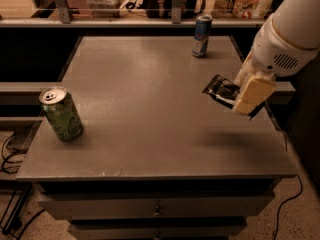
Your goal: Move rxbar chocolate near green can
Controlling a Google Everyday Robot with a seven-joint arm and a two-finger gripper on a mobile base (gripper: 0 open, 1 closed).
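No writing can be read anywhere: the rxbar chocolate shows only a black wrapper with faint pale marks, the green can carries darker green swirls on light green under a silver top with a pull tab, and the blue-and-silver can has bands of colour but no legible lettering. By count there are two cans, one bar and one hand. The hand, at the end of a white arm that comes in from the upper right, is closed narrowly on the rxbar chocolate. One cream-coloured finger lies across the near end of the wrapper, and the bar's other end juts out to the left, tilted. The bar is held clear of the grey surface, over its right part about midway between the far and near corners, and a soft shadow falls on the surface below it. The green can stands upright near the left edge, towards the near left corner, well apart from the bar. The blue-and-silver can stands upright by the far edge, towards the far right corner. A drawer front shows beneath the near edge.
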